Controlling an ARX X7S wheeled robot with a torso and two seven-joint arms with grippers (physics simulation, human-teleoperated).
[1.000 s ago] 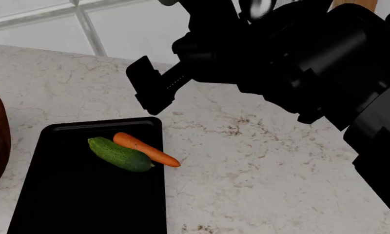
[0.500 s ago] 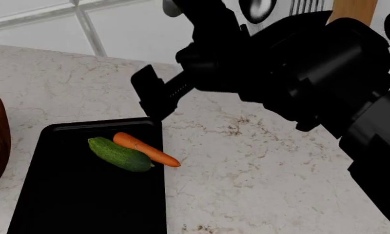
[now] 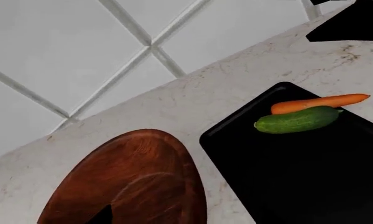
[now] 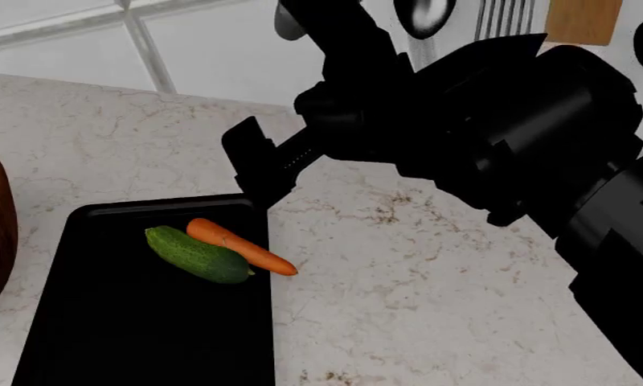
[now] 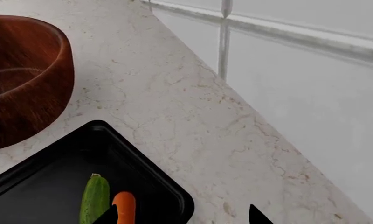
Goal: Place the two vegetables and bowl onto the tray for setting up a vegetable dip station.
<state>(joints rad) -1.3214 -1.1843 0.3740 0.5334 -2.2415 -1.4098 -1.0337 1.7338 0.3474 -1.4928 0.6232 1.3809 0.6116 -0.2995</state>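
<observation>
The cucumber (image 4: 198,254) and carrot (image 4: 241,246) lie touching on the tray (image 4: 118,338), below the right gripper (image 4: 260,170). Its fingers (image 5: 256,215) stand apart and hold nothing. The left gripper's state I cannot tell; the bowl (image 3: 134,184) is beneath it.

- Cucumber (image 4: 198,254): dark green.
- Carrot (image 4: 242,247): orange.
- Tray (image 4: 107,338): glossy black.
- Bowl (image 3: 134,182): reddish-brown, streaky grain.
- Surface (image 4: 429,297): cream marble, brown veining.
- Wall tiles (image 3: 68,42): white, grey grout.

The left gripper (image 3: 106,215) shows only as a dark fingertip over the wooden bowl (image 3: 134,182). Beyond it, the black tray (image 3: 311,177) holds the cucumber (image 3: 296,120) and carrot (image 3: 319,102), touching side by side on marble counter (image 3: 193,98).
</observation>
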